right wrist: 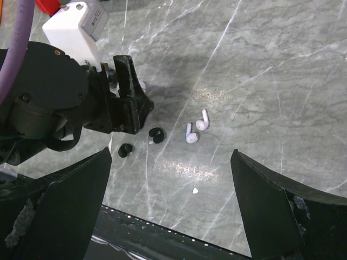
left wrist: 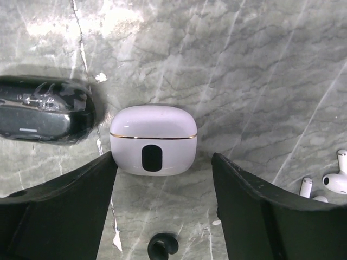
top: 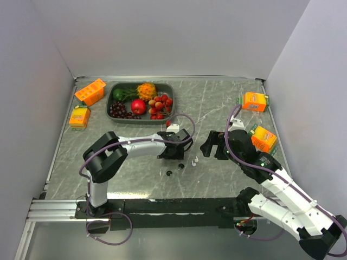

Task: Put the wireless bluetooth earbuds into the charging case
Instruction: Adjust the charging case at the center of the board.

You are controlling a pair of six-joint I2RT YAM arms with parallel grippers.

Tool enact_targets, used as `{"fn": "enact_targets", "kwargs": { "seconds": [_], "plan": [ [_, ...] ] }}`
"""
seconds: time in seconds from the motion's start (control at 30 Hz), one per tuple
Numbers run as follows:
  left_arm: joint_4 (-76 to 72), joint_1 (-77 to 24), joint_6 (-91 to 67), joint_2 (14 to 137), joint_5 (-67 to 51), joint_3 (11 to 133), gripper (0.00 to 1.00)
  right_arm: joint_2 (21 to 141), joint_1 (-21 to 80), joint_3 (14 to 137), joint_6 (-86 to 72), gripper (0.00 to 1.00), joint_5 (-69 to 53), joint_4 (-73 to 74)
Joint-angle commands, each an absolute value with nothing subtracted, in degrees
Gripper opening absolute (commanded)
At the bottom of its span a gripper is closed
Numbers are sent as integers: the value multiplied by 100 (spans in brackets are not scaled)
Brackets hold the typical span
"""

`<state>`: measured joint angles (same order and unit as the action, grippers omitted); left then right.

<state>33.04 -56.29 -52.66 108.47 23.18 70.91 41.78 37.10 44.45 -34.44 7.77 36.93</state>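
Left gripper (left wrist: 162,157) hangs low over the marble table (top: 217,114) with its jaws spread around the white case (left wrist: 153,140). One finger (left wrist: 81,200) sits at the case's side, touching it or just beside it. The other finger (left wrist: 255,211) stands apart from the case with bare table showing between them, so the case is straddled and not clamped. The white case rests flat with its lid shut, a thin gold seam running across it and a dark oval on its front. Just left of it lies the black case (left wrist: 43,116), glossy and also shut.

All the earbuds lie loose on the table, outside both cases. Two white earbuds (right wrist: 192,131) rest side by side to the right of the left gripper, between the two arms. One of the black earbuds (right wrist: 156,134) lies just on the near side of that gripper, and another (right wrist: 125,150) is a little further left.

Right gripper (top: 214,146) hovers to the right of the white pair with its jaws spread wide and nothing in them.

At the far side sit a tray (top: 108,103) of fruit and four orange boxes (top: 90,91).
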Motion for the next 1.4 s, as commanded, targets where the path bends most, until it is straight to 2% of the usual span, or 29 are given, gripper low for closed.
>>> {"fn": "enact_targets", "kwargs": {
  "seconds": [0.0,0.2,0.47,0.5,0.57,0.6,0.63,0.8,1.03,1.2,1.27,1.3,1.37],
  "plan": [
    [3305,-5660,-4966,10802,2092,6891,74,4078,3735,4403,-3393,99,896,3718],
    [3340,-5651,-4966,10854,2127,6899,66,4140,3727,4395,-3393,99,879,3700],
    [3270,-5643,-5045,10811,2144,6724,44,4166,3727,4395,-3358,99,870,3700],
    [3252,-5643,-5054,10793,2153,6706,32,4157,3735,4395,-3357,99,870,3709],
    [3139,-5651,-5054,10653,2223,6601,19,4140,3727,4430,-3340,99,870,3744],
    [3077,-5669,-5045,10574,2267,6548,2,4131,3727,4438,-3331,99,870,3753],
    [3007,-5695,-5062,10469,2337,6426,1,4096,3727,4456,-3305,99,870,3744],
    [2077,-6011,-4668,9309,2619,5890,1,3912,3735,4640,-3121,99,993,3736],
    [767,-6082,-4218,8201,1978,4845,1,3813,3726,4798,-2707,99,405,3471],
    [1783,-6108,-4482,8665,2267,5334,3,4008,3718,4852,-2786,99,431,3639],
    [2003,-6196,-4535,8797,2425,5502,12,3947,3718,4799,-2812,99,387,3586],
    [2030,-6214,-4622,8789,2487,5528,30,3920,3726,4773,-2821,99,369,3560],
    [2170,-6231,-4859,8745,2671,5563,50,3850,3726,4737,-2847,99,404,3577]
  ]
}}
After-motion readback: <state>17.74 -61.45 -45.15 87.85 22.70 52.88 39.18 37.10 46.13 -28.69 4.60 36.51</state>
